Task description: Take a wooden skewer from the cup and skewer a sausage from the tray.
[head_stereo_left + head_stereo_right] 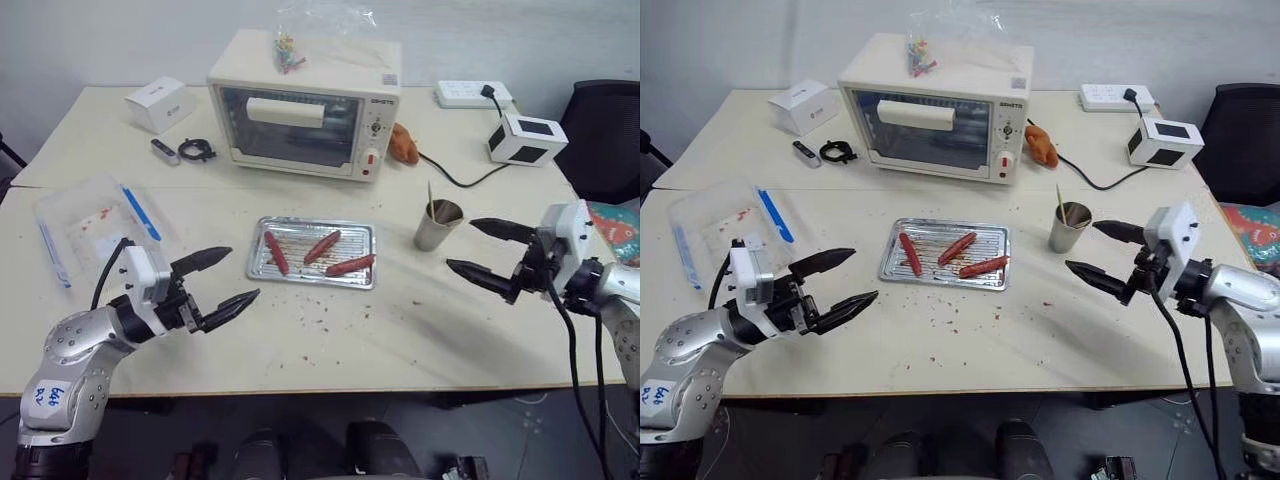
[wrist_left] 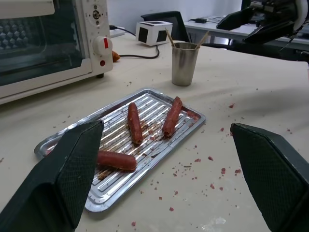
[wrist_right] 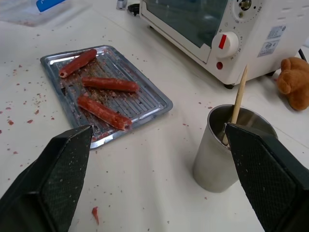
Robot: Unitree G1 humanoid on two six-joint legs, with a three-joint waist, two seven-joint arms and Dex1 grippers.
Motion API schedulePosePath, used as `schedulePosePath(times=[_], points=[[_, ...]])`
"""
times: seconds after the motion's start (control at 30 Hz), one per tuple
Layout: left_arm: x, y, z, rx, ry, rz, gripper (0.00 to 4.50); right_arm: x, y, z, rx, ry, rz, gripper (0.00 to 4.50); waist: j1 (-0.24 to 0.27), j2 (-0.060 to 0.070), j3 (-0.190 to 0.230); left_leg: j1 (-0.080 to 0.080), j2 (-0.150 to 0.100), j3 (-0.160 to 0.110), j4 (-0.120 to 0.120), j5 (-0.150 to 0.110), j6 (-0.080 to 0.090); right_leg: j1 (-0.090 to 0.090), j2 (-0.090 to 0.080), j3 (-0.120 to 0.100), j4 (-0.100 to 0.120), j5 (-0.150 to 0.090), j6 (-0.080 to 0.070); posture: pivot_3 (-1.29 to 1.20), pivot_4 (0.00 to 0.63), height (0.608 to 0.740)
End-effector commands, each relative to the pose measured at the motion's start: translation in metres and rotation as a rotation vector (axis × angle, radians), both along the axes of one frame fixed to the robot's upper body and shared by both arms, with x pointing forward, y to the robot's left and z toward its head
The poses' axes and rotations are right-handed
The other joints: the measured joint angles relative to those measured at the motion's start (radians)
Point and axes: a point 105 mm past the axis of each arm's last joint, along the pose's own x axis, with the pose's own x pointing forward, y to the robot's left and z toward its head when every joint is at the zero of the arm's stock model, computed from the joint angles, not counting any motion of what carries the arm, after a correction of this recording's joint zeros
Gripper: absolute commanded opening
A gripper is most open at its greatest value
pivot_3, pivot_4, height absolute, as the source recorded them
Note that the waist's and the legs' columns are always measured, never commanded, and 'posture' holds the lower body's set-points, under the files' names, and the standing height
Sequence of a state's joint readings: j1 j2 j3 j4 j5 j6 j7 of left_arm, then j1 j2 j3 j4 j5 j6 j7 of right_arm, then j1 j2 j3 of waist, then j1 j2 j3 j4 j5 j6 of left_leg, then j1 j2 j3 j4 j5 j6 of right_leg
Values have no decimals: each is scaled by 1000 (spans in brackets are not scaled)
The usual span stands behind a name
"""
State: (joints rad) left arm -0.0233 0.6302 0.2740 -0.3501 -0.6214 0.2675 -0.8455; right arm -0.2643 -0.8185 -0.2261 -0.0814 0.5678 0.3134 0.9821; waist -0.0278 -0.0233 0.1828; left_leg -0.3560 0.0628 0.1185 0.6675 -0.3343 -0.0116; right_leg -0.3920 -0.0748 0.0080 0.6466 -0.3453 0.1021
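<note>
The shiny metal tray lies mid-table in front of the oven, holding three red-brown sausages. To its right stands the grey metal cup with a thin wooden skewer leaning out of it. My right gripper hovers open just right of the cup, its fingers pointing at it. In the right wrist view the cup and skewer sit close between the finger pads. My left gripper is open and empty, left of the tray near the table's front.
A cream toaster oven stands behind the tray. A clear plastic box lies at the left. An orange plush toy, a black cable, a white cube box and a power strip are behind the cup. Crumbs dot the table.
</note>
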Motion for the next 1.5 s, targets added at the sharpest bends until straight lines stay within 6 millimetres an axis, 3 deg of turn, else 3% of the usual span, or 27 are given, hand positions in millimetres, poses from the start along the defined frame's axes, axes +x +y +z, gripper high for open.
schedulePosePath(times=[0.03, 0.6, 0.97, 1.33, 1.5], points=[[-4, -5, 9, -5, -37, -7, 4455, 9, 0, -1, -11, -18, -28, 4500, 0, 0, 0, 0, 0, 0, 0, 0, 0, 0, 0, 0, 0, 0, 0, 0, 150, 740], [-2, -7, 15, -4, -47, 14, 4455, 32, 11, -3, 12, -50, -62, 4500, -2, 0, 0, 0, 0, 1, 0, 0, 0, -1, 1, 0, 0, 0, 0, 0, 150, 740], [0, -5, 15, -3, -49, 19, 4455, 36, 20, 3, 13, -59, -58, 4500, -2, 0, 0, 0, 0, 1, 0, 0, 0, -1, 0, 0, 0, 0, 0, 0, 150, 740], [-3, 3, 3, -8, -37, 31, 4455, 35, -2, 16, -104, -101, -64, 4500, -4, 0, 0, 0, 0, 1, -1, 0, 0, -1, 0, 0, -1, 0, 0, 0, 150, 740], [-3, 3, 2, -10, -44, 31, 4500, 36, 1, 18, -108, -112, -51, 2861, -3, 0, 0, 0, 1, 1, -1, 0, 0, -1, 1, 0, -1, 0, 0, 0, 150, 740]])
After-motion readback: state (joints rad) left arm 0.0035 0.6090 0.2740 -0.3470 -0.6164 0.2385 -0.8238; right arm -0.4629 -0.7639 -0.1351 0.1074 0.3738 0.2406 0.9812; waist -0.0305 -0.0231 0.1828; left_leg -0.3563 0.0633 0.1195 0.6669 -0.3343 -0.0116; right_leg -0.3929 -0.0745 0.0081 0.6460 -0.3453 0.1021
